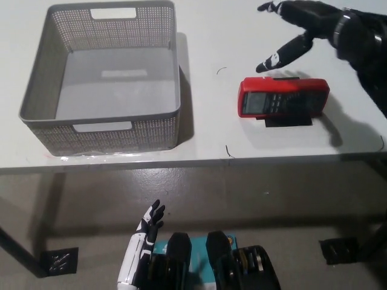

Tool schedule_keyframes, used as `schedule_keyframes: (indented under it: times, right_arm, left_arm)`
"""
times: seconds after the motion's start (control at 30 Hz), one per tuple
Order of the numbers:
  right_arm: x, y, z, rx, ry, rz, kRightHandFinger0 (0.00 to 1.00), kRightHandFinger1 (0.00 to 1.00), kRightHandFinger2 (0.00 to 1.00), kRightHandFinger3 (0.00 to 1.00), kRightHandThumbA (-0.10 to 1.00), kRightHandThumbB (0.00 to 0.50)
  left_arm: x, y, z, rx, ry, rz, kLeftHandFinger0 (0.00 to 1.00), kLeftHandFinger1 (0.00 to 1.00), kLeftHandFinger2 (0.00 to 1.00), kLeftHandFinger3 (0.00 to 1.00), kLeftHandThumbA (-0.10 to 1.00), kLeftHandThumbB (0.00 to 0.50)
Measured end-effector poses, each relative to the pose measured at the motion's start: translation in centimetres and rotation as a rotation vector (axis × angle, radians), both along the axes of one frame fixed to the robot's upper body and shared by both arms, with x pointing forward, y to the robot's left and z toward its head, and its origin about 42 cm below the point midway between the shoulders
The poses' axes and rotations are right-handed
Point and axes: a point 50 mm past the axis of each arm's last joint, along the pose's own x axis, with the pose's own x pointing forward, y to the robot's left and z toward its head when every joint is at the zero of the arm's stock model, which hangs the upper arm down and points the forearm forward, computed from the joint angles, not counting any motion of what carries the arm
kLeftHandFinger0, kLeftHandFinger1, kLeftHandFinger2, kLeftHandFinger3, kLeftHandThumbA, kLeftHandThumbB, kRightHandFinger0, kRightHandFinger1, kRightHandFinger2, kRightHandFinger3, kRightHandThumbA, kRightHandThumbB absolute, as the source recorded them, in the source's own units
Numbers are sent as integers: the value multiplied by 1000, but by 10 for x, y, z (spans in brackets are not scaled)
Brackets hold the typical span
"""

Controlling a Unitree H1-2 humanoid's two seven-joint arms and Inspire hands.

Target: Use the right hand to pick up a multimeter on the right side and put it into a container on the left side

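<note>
A red multimeter [283, 97] with a dark face lies flat on the white table [205, 139], right of centre, on a black tape mark. My black right hand [302, 27] hovers open above and just behind it, fingers spread, not touching it. The grey mesh container [103, 75] stands empty on the table's left side. My white left hand [144, 241] rests low at the bottom left, below the table edge, fingers apart and holding nothing.
The table's front edge [181, 164] runs across the middle of the picture, with grey floor below it. Between the container and the multimeter lies bare tabletop with small dark marks [221, 70].
</note>
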Motion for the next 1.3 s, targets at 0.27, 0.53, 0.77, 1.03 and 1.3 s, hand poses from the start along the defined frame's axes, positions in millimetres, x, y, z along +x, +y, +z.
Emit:
schedule_keyframes:
  times: [0.27,0.53,0.77,1.03,1.3]
  right_arm:
    - [23,18,-3,-157,75,-90,1000,1000,1000,1000,1000,500]
    - [32,17,-22,-221,119,-150,1000,1000,1000,1000,1000,500]
    - [35,11,-28,-264,127,-173,1000,1000,1000,1000,1000,500]
    - [40,7,-67,-252,227,-218,1000,1000,1000,1000,1000,500]
    - [43,-1,-109,-244,269,-259,1000,1000,1000,1000,1000,500]
  left_arm:
    - [-2,1,-1,3,-2,-10,1000,1000,1000,1000,1000,493]
    - [-3,0,-1,4,-4,-20,1000,1000,1000,1000,1000,489]
    - [-4,-2,-1,3,-3,-30,1000,1000,1000,1000,1000,492]
    - [-5,-2,-1,9,-2,-36,1000,1000,1000,1000,1000,494]
    - [-4,0,-1,19,-4,-43,1000,1000,1000,1000,1000,500]
